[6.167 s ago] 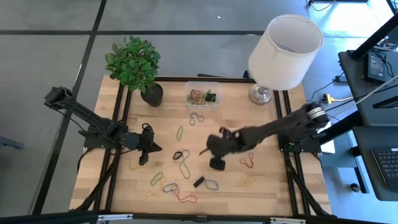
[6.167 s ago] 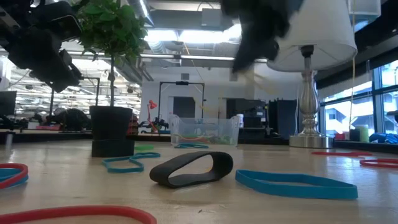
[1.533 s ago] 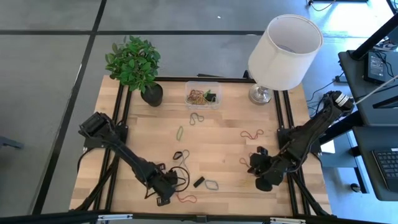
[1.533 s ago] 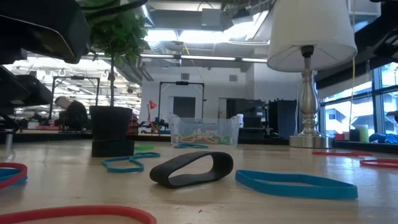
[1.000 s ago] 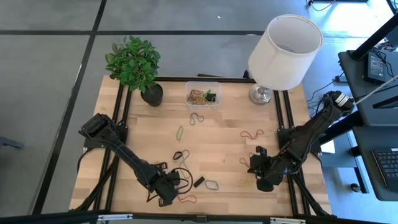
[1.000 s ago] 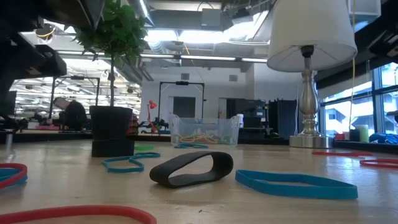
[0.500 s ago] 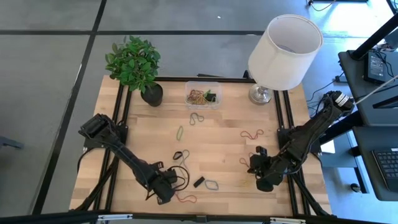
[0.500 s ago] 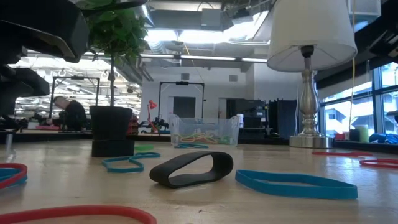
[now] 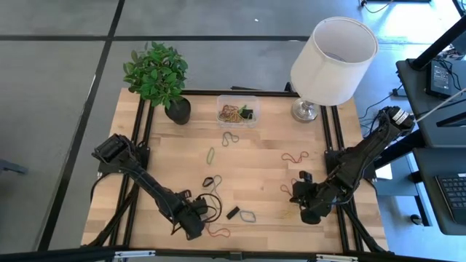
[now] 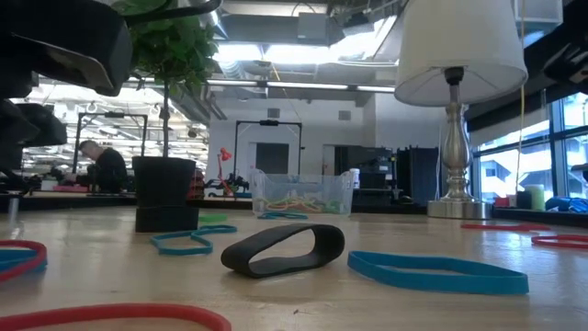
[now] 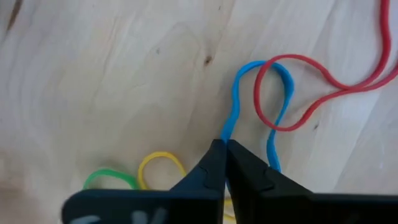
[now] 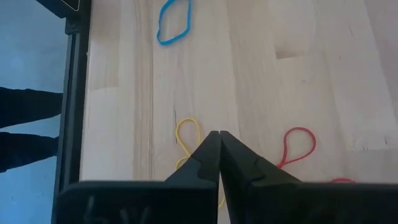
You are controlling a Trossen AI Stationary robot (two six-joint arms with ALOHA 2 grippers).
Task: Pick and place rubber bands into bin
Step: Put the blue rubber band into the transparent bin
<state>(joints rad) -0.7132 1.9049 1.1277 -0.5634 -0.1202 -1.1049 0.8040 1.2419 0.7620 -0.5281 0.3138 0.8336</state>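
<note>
**A:** What did the step in hand ask of the left end effector [image 11: 222, 146]?

**B:** It was low over the wooden bench [image 9: 262, 160] near the front edge, left of centre, fingers clenched together on a thin blue rubber band [image 11: 235, 106]. I judged the pinch looked slight, at one side of the loop only. A thin red rubber band [image 11: 323, 78] crossed over the blue one's far end, so the lift wanted to be slow and straight up, letting the red slide off rather than dragging it along.

**A:** And after the lift?

**B:** A long carry to the small clear plastic bin [image 9: 237, 111] at the back edge, between the black plant pot [image 9: 178, 110] and the white-shaded lamp [image 9: 333, 52]. It already held a heap of bands. Best to let go only once well over its walls.

**A:** Where did the other bands lie?

**B:** A yellow loop [image 11: 161, 167] and a green one [image 11: 111, 180] lay just beside the left fingers, apart from the blue band. The rest were scattered across the bench's middle and front.

**A:** The right end effector [image 12: 219, 137]?

**B:** Clenched too, near the front right corner, tips over a yellow rubber band [image 12: 187, 134] with a red loop [image 12: 297, 146] just beside. It did not grip the yellow band.
</note>
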